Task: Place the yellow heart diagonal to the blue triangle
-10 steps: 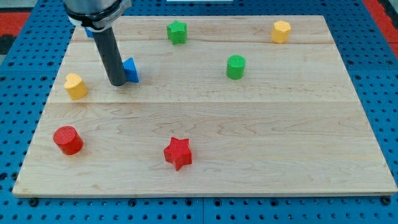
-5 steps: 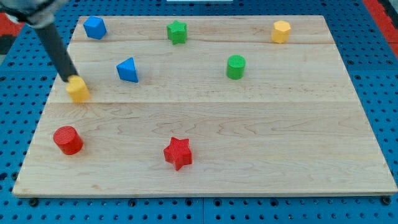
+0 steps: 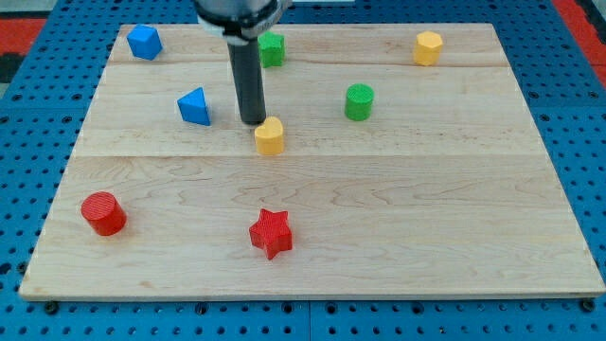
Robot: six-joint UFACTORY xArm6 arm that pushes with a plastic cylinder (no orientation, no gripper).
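The yellow heart [image 3: 270, 136] lies on the wooden board, to the right of and slightly below the blue triangle [image 3: 194, 106]. My tip [image 3: 253, 121] is down at the heart's upper left edge, touching or almost touching it, between the triangle and the heart. The rod rises from the tip towards the view's top and partly hides the green star [image 3: 273, 48].
Also on the wooden board [image 3: 426, 208]: a blue block [image 3: 144, 42] at the top left, a green cylinder [image 3: 359, 101], a yellow block [image 3: 428, 47] at the top right, a red cylinder [image 3: 103, 213] at the lower left and a red star [image 3: 271, 233].
The yellow heart has moved from the board's left side rightwards, past and below the blue triangle. My tip has moved right with it, staying at its upper left.
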